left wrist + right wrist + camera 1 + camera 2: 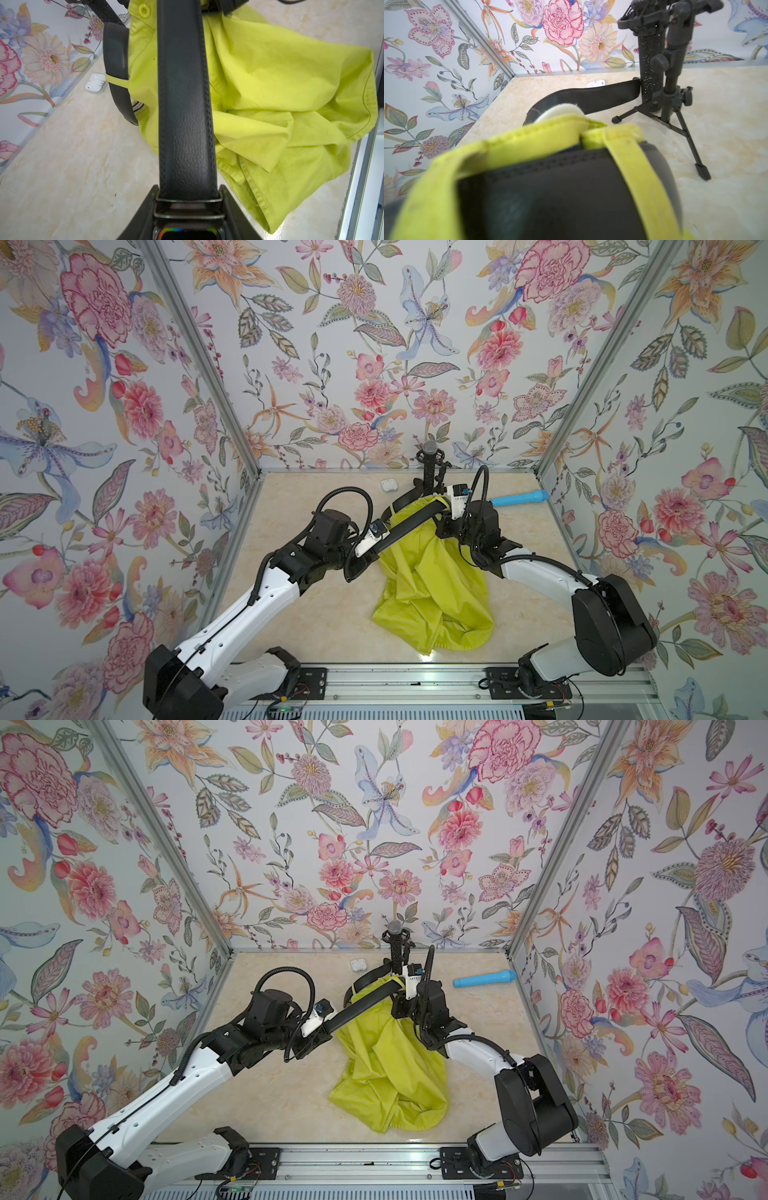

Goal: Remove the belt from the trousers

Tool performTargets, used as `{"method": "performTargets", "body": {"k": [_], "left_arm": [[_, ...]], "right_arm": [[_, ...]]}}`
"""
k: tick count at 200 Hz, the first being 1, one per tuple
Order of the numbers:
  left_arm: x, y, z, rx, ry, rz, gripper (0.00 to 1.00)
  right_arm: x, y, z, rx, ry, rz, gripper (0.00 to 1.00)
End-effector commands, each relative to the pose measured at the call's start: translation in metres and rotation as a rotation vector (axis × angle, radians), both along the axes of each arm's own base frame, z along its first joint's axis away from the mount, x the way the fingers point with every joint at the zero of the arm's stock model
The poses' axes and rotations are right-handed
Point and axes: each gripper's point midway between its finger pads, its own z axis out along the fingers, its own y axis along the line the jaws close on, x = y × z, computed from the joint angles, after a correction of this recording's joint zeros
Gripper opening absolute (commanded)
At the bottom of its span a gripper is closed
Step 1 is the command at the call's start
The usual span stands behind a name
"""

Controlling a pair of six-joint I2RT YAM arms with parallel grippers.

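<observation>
Left gripper (188,209): jaws clamped on the metal buckle (188,204) of the long, flat, black stitched belt (409,524). From there the strap runs straight and taut, off the table, to the right gripper (446,508).

Right gripper: jaws together at the raised waistband of the bright yellow-green thin-fabric trousers (432,585). My right wrist view is filled with waistband and belt and the fingers are hidden, so I can't tell if the strap is pinched as well.

Belt is not out. A narrow yellow belt loop (633,166) crosses it right at that gripper. A second belt loop (116,80) holds it where it curves round the far side of the waistband. The free end lies on the beige marble-pattern tabletop (311,614), its tip touching the black glittery microphone (651,79) beside its small black tripod stand (675,99).

Trousers: waistband end lifted, rest crumpled on the table between the arms. A small white earbud case (389,485) sits near the back wall and a light-blue plastic cylinder (519,497) lies to the right. Both are apart from the garment.
</observation>
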Motion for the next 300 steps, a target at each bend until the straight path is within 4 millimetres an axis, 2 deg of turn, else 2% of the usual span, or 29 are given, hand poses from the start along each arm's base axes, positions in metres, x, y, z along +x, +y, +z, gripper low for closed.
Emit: {"method": "performTargets", "body": {"k": [1, 36, 78, 97, 116, 143, 163, 186, 223, 254, 257, 261, 300], "left_arm": [[0.011, -0.002, 0.021, -0.050, -0.159, 0.001, 0.33], [0.023, -0.017, 0.046, -0.134, -0.211, -0.007, 0.49], [0.038, -0.034, 0.082, -0.222, -0.269, -0.024, 0.71], [0.048, -0.049, 0.102, -0.276, -0.304, -0.036, 0.73], [0.064, -0.067, 0.109, -0.287, -0.314, -0.038, 0.73], [0.085, -0.093, 0.098, -0.272, -0.270, -0.063, 0.72], [0.091, -0.108, 0.090, -0.267, -0.231, -0.087, 0.72], [0.087, -0.119, 0.083, -0.279, -0.199, -0.124, 0.72], [0.077, -0.126, 0.073, -0.277, -0.162, -0.147, 0.73], [0.076, -0.137, 0.068, -0.314, -0.139, -0.178, 0.59], [0.076, -0.139, 0.071, -0.321, -0.139, -0.181, 0.58], [0.080, -0.144, 0.058, -0.310, -0.111, -0.184, 0.58], [0.080, -0.170, 0.046, -0.272, -0.048, -0.229, 0.51]], "right_arm": [[-0.008, 0.014, 0.056, 0.049, -0.172, 0.097, 0.08], [-0.025, 0.031, 0.071, 0.003, -0.206, 0.162, 0.07], [-0.031, 0.041, 0.077, -0.002, -0.196, 0.190, 0.07], [-0.034, 0.048, 0.078, -0.004, -0.188, 0.208, 0.06], [-0.035, 0.054, 0.078, -0.007, -0.181, 0.220, 0.06], [-0.033, 0.056, 0.079, -0.004, -0.161, 0.214, 0.06], [-0.029, 0.053, 0.078, -0.020, -0.149, 0.193, 0.06], [-0.020, 0.043, 0.072, -0.048, -0.128, 0.135, 0.06], [-0.004, 0.022, 0.071, -0.042, -0.113, 0.041, 0.05], [-0.004, 0.023, 0.077, -0.029, -0.125, 0.050, 0.05], [-0.004, 0.023, 0.077, -0.027, -0.124, 0.051, 0.05], [-0.004, 0.023, 0.079, -0.025, -0.126, 0.052, 0.05], [-0.005, 0.020, 0.081, -0.029, -0.131, 0.040, 0.05]]}}
